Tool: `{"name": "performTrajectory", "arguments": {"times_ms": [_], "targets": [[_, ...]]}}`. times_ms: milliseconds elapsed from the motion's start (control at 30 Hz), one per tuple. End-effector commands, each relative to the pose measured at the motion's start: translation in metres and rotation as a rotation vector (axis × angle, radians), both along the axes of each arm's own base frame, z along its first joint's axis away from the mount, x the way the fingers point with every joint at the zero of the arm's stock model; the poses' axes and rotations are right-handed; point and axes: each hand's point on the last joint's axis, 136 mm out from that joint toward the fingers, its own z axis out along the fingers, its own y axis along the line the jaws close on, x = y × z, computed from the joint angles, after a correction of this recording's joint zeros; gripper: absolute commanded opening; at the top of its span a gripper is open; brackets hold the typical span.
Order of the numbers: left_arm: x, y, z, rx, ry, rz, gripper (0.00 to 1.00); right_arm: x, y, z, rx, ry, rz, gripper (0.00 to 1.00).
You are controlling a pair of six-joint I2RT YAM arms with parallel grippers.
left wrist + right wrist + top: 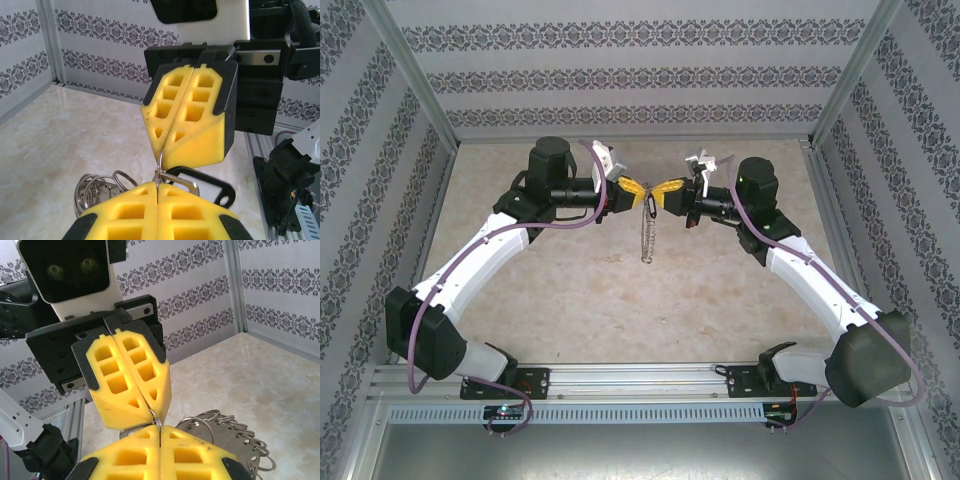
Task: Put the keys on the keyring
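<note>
The left gripper [632,190] and the right gripper [670,190] meet tip to tip above the table [550,300], a little toward 12 o'clock from its middle. Both sets of jaws are pressed fully together, and each nips the thin wire of the keyring [647,238]. A short arc of that wire bridges the small gap between the two pairs of yellow fingers. The rest of the keyring droops toward 6 o'clock from the pinch, clear of the table.

In the left wrist view, its bunch of small rings [97,191] hangs at 9 o'clock of the left fingertips. The key [205,187], black-headed with a small silvery part, sits at 3 o'clock, just beside the wire. Whether it is already threaded onto the wire cannot be told.
</note>
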Motion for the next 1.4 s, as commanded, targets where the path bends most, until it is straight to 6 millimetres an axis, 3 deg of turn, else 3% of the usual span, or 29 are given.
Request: {"name": "performTrajectory", "arguments": {"times_ms": [0, 267, 600, 867, 1100, 1367], "targets": [[-0.017, 0.002, 0.039, -0.059, -0.117, -0.027, 0.00, 0.008, -0.010, -0.006, -0.006, -0.004, -0.048, 0.00], [-0.016, 0.003, 0.039, -0.061, -0.121, -0.016, 0.00, 0.006, -0.011, -0.003, 0.003, -0.005, -0.044, 0.00], [-0.016, 0.001, 0.032, -0.052, -0.101, -0.026, 0.00, -0.020, 0.004, 0.034, 0.064, -0.022, 0.113, 0.00], [-0.016, -0.001, 0.030, -0.051, -0.101, -0.026, 0.00, -0.026, 0.006, 0.054, 0.093, -0.046, 0.128, 0.00], [-0.014, -0.001, 0.030, -0.055, -0.106, -0.018, 0.00, -0.026, -0.003, 0.055, 0.095, -0.048, 0.097, 0.00], [-0.018, 0.001, 0.035, -0.063, -0.120, -0.016, 0.00, -0.025, -0.027, 0.042, 0.085, -0.024, 0.019, 0.00]]}}
